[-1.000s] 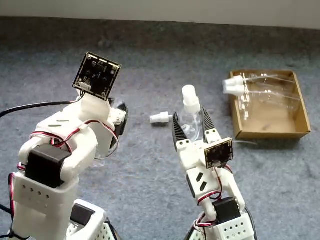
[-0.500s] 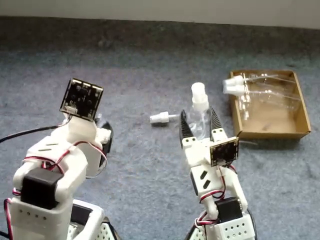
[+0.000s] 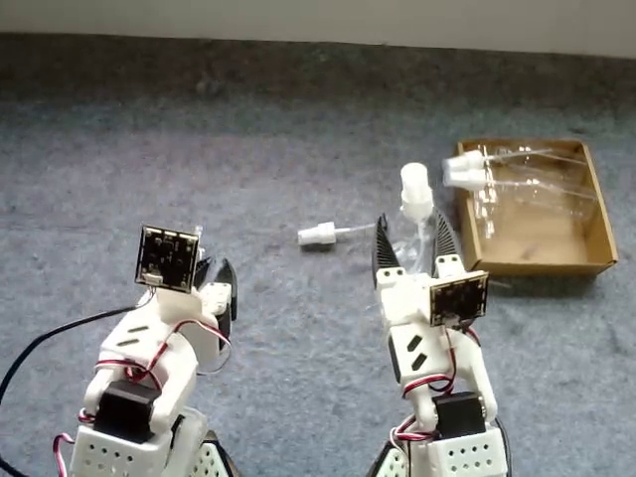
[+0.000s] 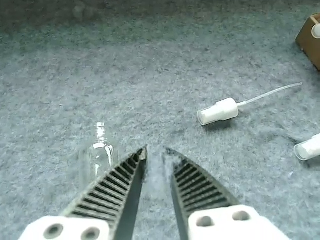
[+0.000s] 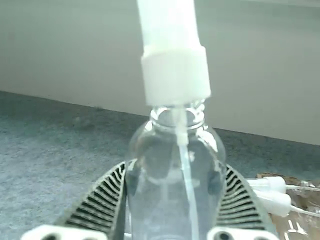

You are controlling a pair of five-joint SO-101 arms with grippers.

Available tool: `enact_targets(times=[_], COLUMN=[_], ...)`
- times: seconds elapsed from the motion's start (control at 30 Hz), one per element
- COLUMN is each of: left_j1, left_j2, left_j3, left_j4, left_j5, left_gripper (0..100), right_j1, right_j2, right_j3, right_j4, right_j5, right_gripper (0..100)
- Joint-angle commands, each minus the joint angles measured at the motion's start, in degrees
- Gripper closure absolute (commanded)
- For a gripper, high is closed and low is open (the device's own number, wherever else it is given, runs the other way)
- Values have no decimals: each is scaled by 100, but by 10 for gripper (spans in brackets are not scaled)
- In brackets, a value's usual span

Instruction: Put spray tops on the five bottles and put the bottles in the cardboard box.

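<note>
My right gripper point(image 3: 410, 237) is shut on a clear bottle point(image 3: 415, 227) that stands upright and wears a white spray top point(image 3: 415, 187), just left of the cardboard box point(image 3: 586, 214). The right wrist view has the bottle point(image 5: 175, 175) squeezed between both ribbed fingers point(image 5: 102, 200). Capped bottles point(image 3: 497, 179) lie inside the box. A loose spray top point(image 3: 318, 236) rests on the carpet. My left gripper point(image 4: 156, 151) hangs low over the carpet, slightly open and holding nothing. An uncapped clear bottle point(image 4: 97, 155) lies beside one of its fingers, and the loose spray top point(image 4: 217, 111) lies farther ahead.
Grey carpet point(image 3: 298, 129) covers the table, with a pale wall at the far edge. A corner of the box point(image 4: 311, 32) and another white cap point(image 4: 307, 147) show at the edge of the left wrist view. Capped bottles point(image 5: 275, 192) lie behind the held one.
The right arm carried the capped bottle to the right, closer to the box. The left arm drew back and sank toward its base.
</note>
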Motion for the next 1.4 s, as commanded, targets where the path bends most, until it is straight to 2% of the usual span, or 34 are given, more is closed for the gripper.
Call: enact_targets(times=[0.0, 0.3, 0.6, 0.73, 1.0, 1.2, 1.37], left_j1=[-48, -48, -66, -84, -57, -57, -57], left_j2=[-523, -1033, -1033, -1033, -1033, -1033, -1033], left_j3=[303, 1182, 1200, 1182, 1218, 1226, 1235], left_j4=[-158, -571, -580, -580, -580, -580, -580], left_j5=[26, 26, 26, 26, 9, 0, 0], left_gripper=[990, 990, 990, 989, 989, 989, 989], right_j1=[479, 1244, 2105, 2158, 2176, 2176, 2176], right_j2=[-31, 22, 40, 40, 40, 48, 119], right_j3=[391, -321, -1226, -1807, -2220, -2422, -3099], right_j4=[-110, -84, 110, 673, 725, 752, 1473], right_j5=[-53, -26, -9, 343, 985, 1029, 1029], right_gripper=[860, 861, 861, 861, 861, 861, 861])
